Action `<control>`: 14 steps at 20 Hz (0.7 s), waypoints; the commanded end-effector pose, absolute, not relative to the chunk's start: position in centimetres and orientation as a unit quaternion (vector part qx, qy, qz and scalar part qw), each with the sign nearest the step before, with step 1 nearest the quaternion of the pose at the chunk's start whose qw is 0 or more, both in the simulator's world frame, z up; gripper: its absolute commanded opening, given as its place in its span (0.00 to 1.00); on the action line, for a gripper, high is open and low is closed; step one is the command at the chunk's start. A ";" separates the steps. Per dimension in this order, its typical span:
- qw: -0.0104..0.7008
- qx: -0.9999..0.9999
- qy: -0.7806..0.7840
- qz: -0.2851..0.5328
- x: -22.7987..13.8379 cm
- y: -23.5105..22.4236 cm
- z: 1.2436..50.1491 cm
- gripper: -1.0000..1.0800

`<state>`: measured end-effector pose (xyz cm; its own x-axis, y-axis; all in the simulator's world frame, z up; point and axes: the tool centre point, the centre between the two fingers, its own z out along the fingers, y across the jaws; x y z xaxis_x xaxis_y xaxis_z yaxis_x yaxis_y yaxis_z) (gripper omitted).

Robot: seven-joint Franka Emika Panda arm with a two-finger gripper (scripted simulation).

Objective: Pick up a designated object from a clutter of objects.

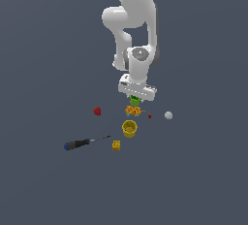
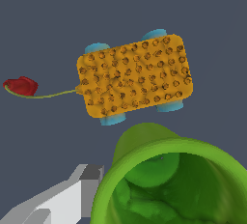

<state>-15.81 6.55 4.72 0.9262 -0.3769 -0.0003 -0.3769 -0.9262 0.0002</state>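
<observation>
Gripper low over small bright green cylindrical cup, one finger outside rim, straddling for grasp; closure on cup unclear. Orange spotted block just beside.

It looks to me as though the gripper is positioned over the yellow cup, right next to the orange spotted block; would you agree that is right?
Not quite: the gripper is over the green cup, not the yellow cup, which stands apart. The wrist view shows the green cup close by the orange spotted block.
</observation>
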 end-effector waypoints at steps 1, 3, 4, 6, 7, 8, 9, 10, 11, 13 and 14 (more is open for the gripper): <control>0.000 0.981 -0.192 0.001 -15.6 6.4 5.3 0.00; 0.000 0.981 -0.192 0.001 -15.5 6.3 5.9 0.00; 0.000 0.981 -0.192 0.001 -15.4 6.2 6.3 0.00; 0.000 0.981 -0.192 0.001 -15.1 6.1 7.1 0.00; 0.000 0.981 -0.192 0.000 -15.0 6.0 7.6 0.00; 0.000 0.981 -0.192 0.000 -14.9 5.9 8.1 0.00; -0.001 0.981 -0.192 0.000 -14.7 5.8 8.7 0.00; -0.001 0.981 -0.192 0.000 -14.6 5.7 9.3 0.00; -0.001 0.981 -0.192 0.000 -14.4 5.6 9.9 0.00; -0.001 0.981 -0.192 0.000 -14.0 5.3 11.3 0.00; -0.001 0.981 -0.192 0.000 -13.8 5.2 12.1 0.00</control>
